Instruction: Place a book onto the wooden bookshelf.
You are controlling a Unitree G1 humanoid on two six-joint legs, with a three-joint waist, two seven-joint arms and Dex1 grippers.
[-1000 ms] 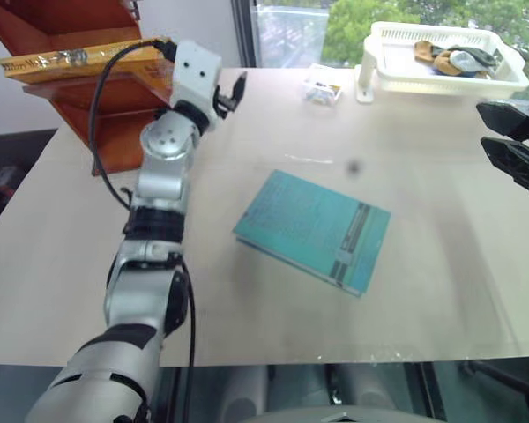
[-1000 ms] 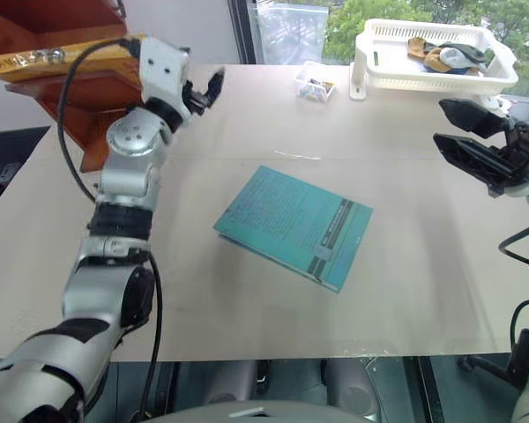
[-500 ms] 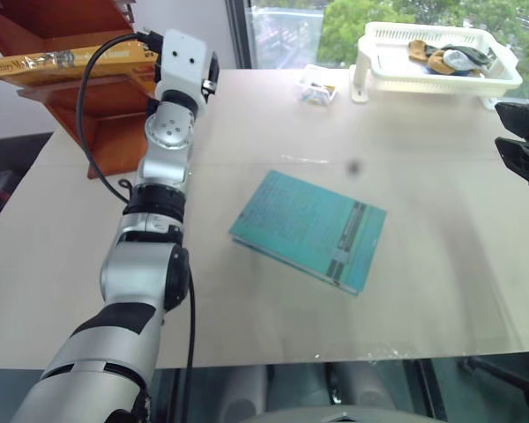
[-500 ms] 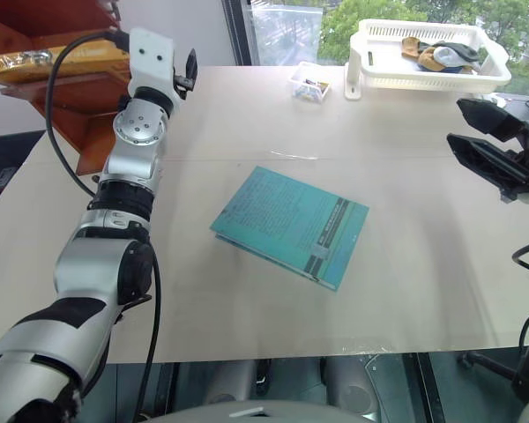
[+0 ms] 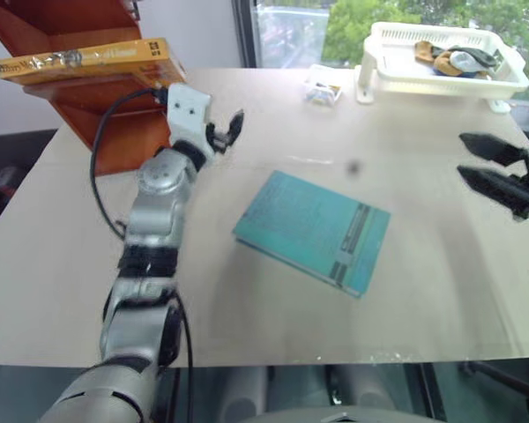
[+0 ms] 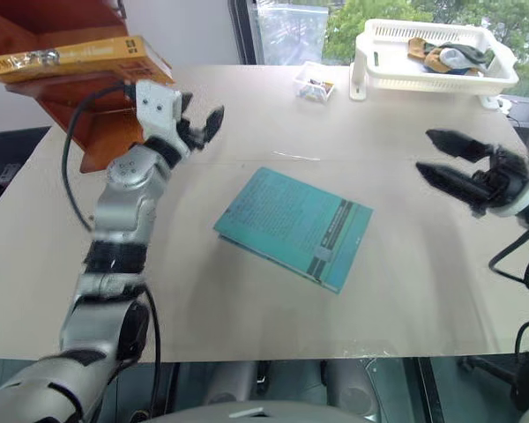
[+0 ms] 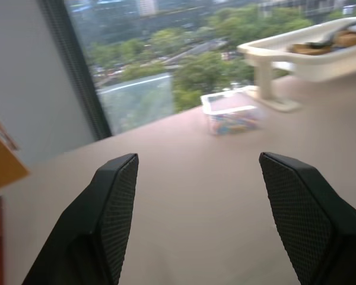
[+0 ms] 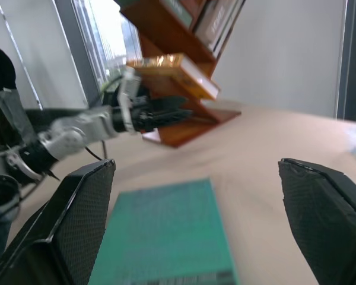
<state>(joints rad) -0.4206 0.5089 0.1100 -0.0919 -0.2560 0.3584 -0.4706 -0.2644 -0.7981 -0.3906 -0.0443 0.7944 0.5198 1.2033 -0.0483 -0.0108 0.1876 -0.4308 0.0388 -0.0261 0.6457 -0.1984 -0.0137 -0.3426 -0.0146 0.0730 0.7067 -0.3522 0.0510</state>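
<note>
The yellow-orange book [image 5: 84, 57] lies flat on a shelf of the reddish-brown wooden bookshelf [image 5: 128, 132] at the table's far left corner, its end sticking out past the shelf edge. My left gripper [image 5: 225, 132] hovers open and empty over the table, just right of the bookshelf and below the book, apart from both. At the right edge my right gripper [image 6: 429, 152] is open and empty, pointing left over the table. The right wrist view also shows the book [image 8: 178, 68] on the bookshelf [image 8: 184, 127].
A thinner teal book [image 5: 313, 229] lies flat in the middle of the table. At the far right stands a white plastic basket [image 5: 441, 84] holding small items. A small clear box [image 5: 322, 90] sits left of it, near the window.
My left arm has drawn back from the shelf and dropped toward the table, gripper still open. The yellow-orange book stays on the shelf. My right gripper has lowered.
</note>
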